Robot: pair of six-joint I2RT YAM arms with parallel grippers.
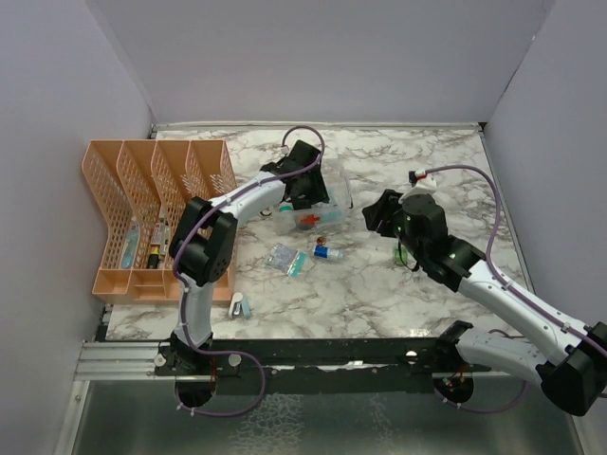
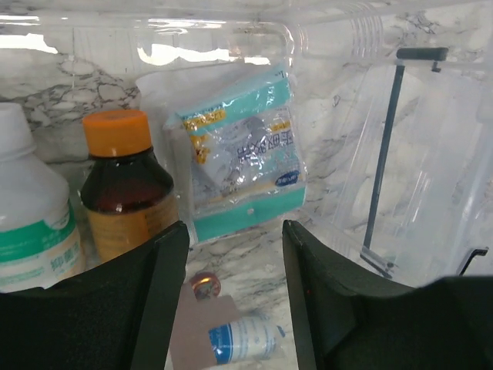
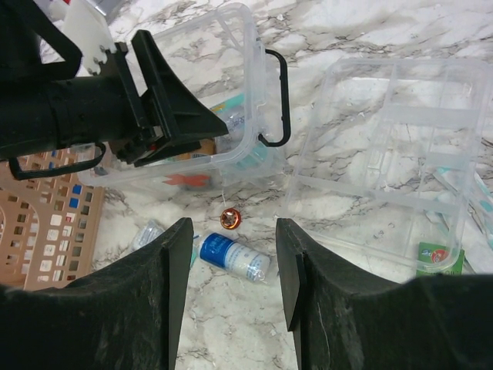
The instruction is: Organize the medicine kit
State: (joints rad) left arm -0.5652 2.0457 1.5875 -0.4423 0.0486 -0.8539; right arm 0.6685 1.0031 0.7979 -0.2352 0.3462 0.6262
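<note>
You are seeing the medicine kit [image 1: 330, 201] sitting on the marble table [image 1: 379, 294], toward the far middle, with the orange lattice organizer [image 1: 142, 190] well off to its left. Your left end effector [image 2: 235, 231] is hanging over the open kit, jaws parted about halfway and gripping nothing. Through the left wrist camera you are looking past those jaws at what is standing inside the clear box: a white bottle with a green label [image 2: 31, 231] at the left, an amber bottle with an orange cap [image 2: 123, 185] next to it, and a teal-and-white packet [image 2: 243, 162] leaning against the far wall. Your right end effector [image 3: 233, 231] is hovering above the table to the right of the kit, its jaws also standing about half open and empty. Below it a small vial with a blue label [image 3: 235, 258] is lying on its side, with a small copper-coloured round thing [image 3: 229, 219] close by. A clear divided tray [image 3: 385, 154] is lying just beside the kit's black handle [image 3: 279, 100], and a green box [image 3: 441, 258] is sitting at that tray's near corner.
</note>
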